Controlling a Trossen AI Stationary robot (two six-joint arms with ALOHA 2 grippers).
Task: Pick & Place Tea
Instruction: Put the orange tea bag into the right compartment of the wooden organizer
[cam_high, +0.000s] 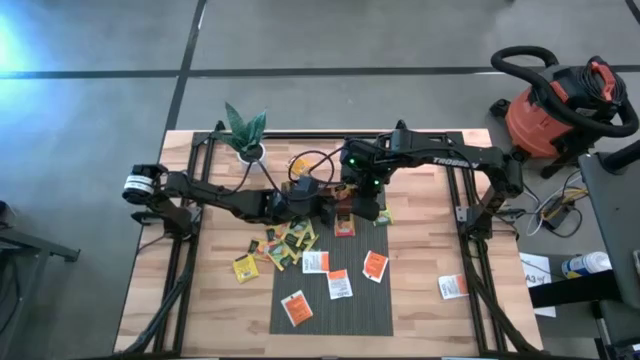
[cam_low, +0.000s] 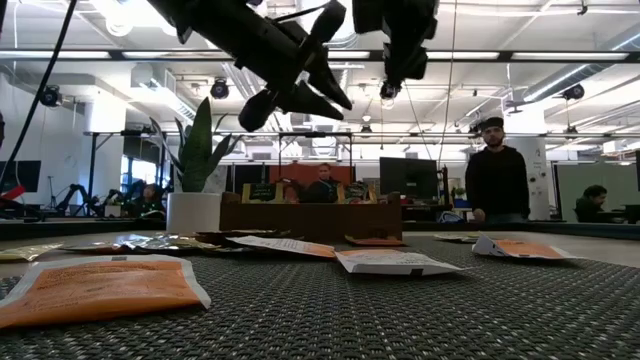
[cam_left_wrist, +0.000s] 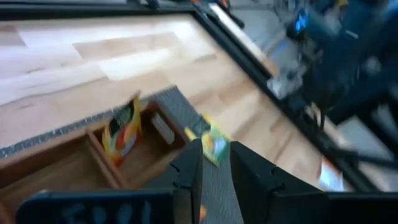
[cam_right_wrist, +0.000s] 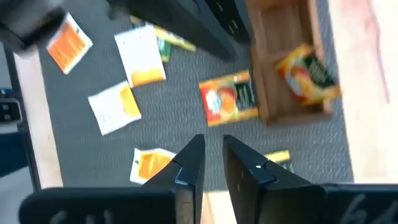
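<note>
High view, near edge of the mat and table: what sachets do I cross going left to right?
Yellow sachet → orange sachet → white-and-orange sachet → orange sachet by the mat's right edge → lone sachet on bare wood.

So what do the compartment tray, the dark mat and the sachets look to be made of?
Compartment tray: apparently wood, brown with a smooth finish; grain-like tone and thin dividers show in the right wrist view. Dark mat: seemingly a woven synthetic, matte; its ribbed weave is plain in the low view. Sachets: probably printed paper or foil laminate, slightly glossy, flat with crimped edges; which one is hard to say.
</note>
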